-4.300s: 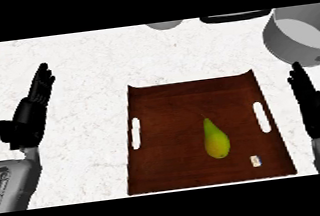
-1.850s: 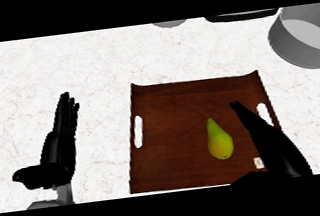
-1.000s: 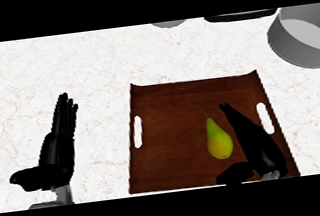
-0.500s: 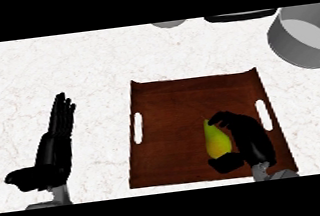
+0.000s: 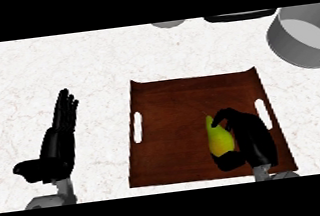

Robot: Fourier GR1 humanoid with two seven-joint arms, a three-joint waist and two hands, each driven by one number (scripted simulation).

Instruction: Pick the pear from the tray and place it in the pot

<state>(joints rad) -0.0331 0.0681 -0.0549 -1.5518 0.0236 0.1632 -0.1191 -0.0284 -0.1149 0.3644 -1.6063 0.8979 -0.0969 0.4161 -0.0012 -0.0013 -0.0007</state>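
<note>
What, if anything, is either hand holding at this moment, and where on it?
The right hand has its fingers curled over the pear on the tray, along its right side. The left hand holds nothing.

head view | from robot's head | steeply down on counter (image 5: 113,65) | tray (image 5: 184,97) centred, near

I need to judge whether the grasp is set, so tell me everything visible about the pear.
The pear is yellow-green and smooth-skinned, lying lengthwise on the dark brown tray, narrow end toward the far side, in the tray's right half. The right robot hand curls round it from the right, fingers over its top and thumb at its near end, hiding part of it.
</note>
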